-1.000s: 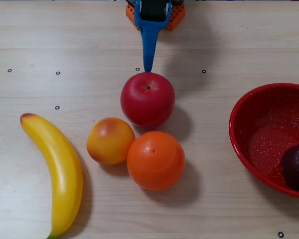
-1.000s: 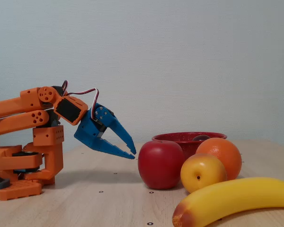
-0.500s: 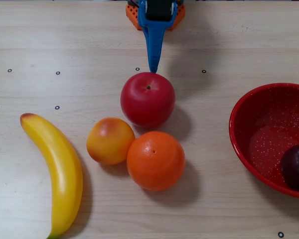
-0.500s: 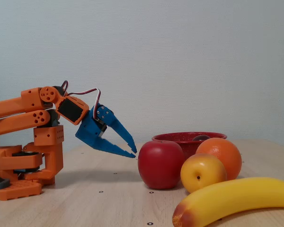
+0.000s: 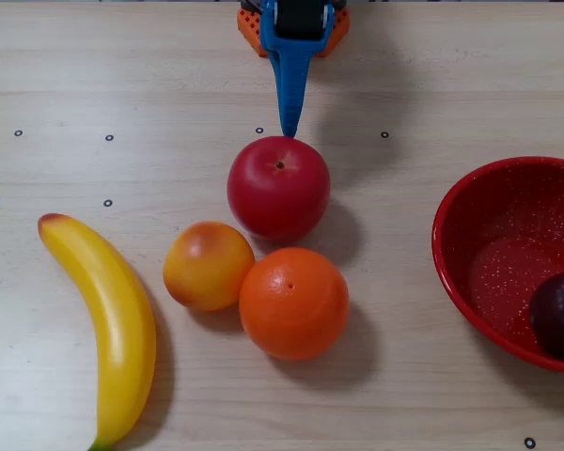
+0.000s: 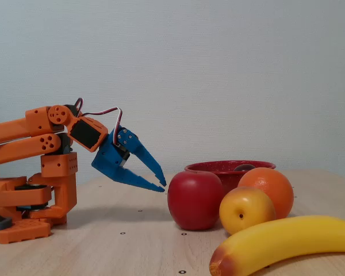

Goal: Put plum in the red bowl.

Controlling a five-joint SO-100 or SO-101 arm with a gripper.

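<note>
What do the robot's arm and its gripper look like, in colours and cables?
The arm is built of orange plastic segments with black motor blocks. The gripper is bright blue, with two long tapered pointed fingers. Thin red, white and dark wires loop over the wrist.

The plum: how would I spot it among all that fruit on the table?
Look in the overhead view for the red bowl at the right edge of the table. The plum lies inside it, against the lower right of the speckled interior. It is small, round and dark purple, nearly black, while the apple, orange, peach and banana sit outside on the wood.
</note>
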